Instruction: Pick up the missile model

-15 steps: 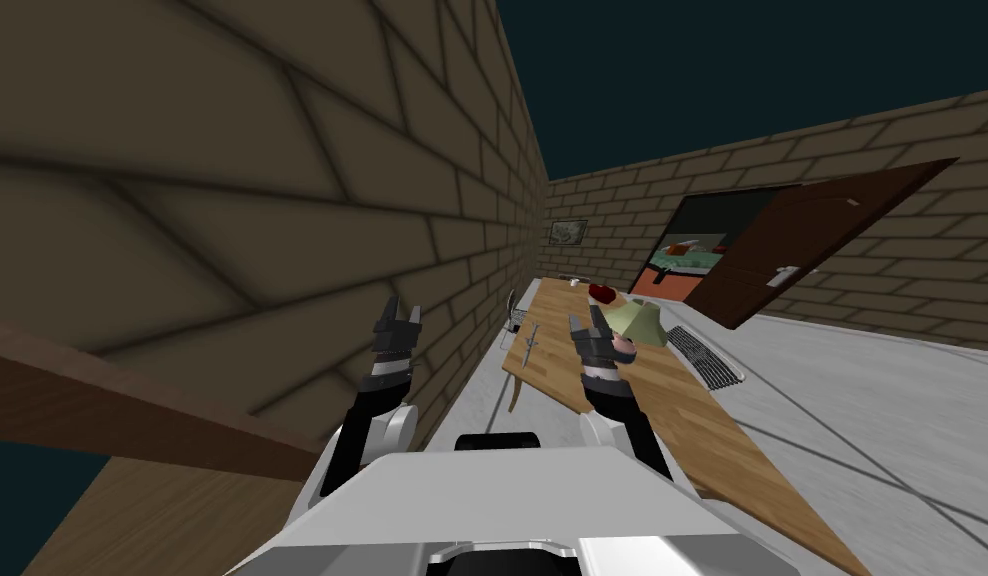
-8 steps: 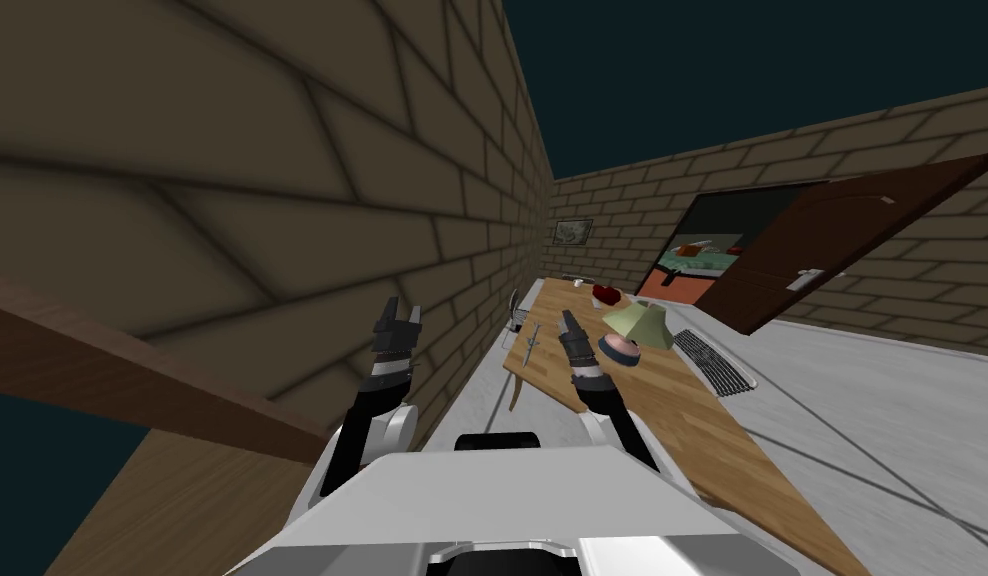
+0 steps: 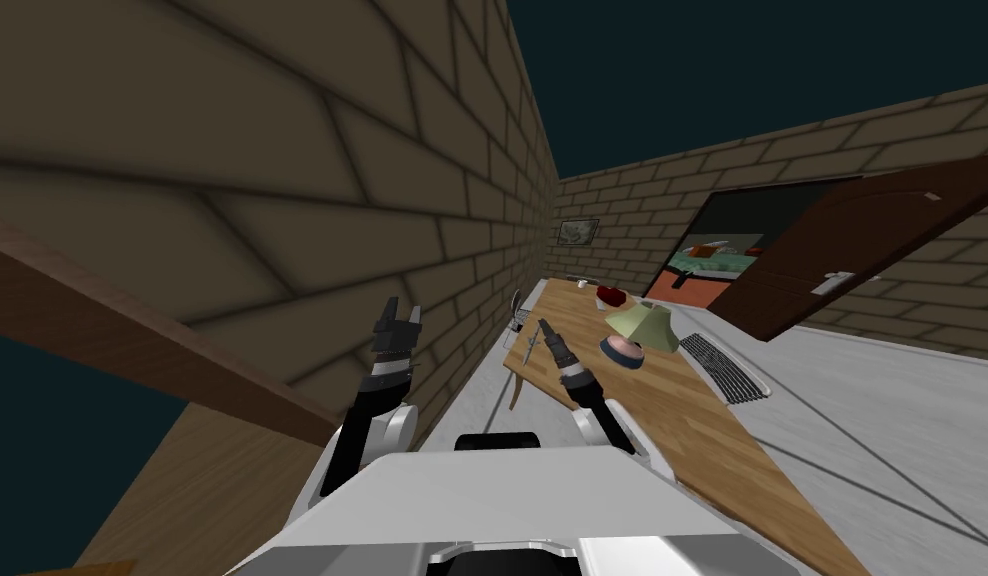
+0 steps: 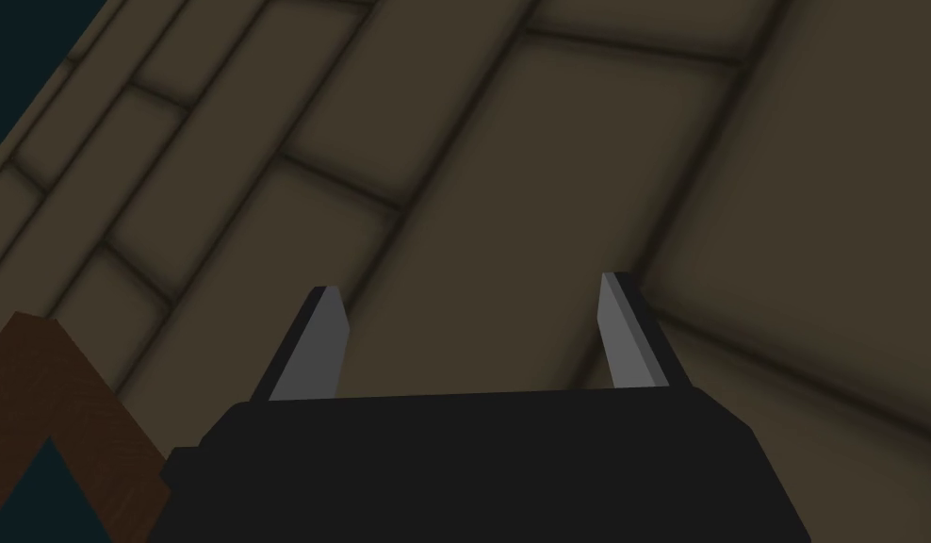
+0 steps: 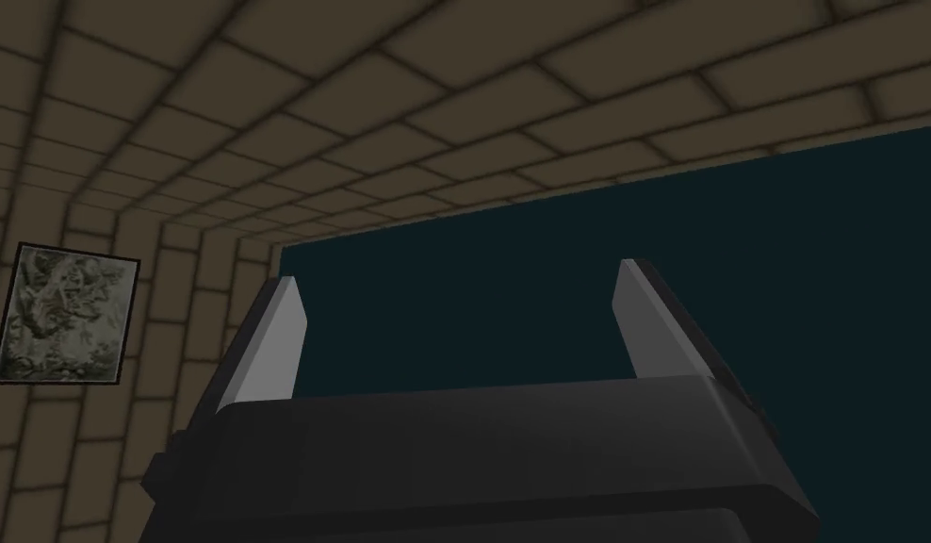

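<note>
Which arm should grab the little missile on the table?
Right. The right gripper, open, is over the table close beside the missile. The left gripper, open too, is up by the wall, away from it.

The missile model [image 3: 530, 346] by the left edge of the table [image 3: 682, 420] is too small to make out. The table's near end is cut off.

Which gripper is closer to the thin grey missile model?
Right. The right gripper is close beside the thin grey missile model; the left gripper is near the brick wall.
</note>
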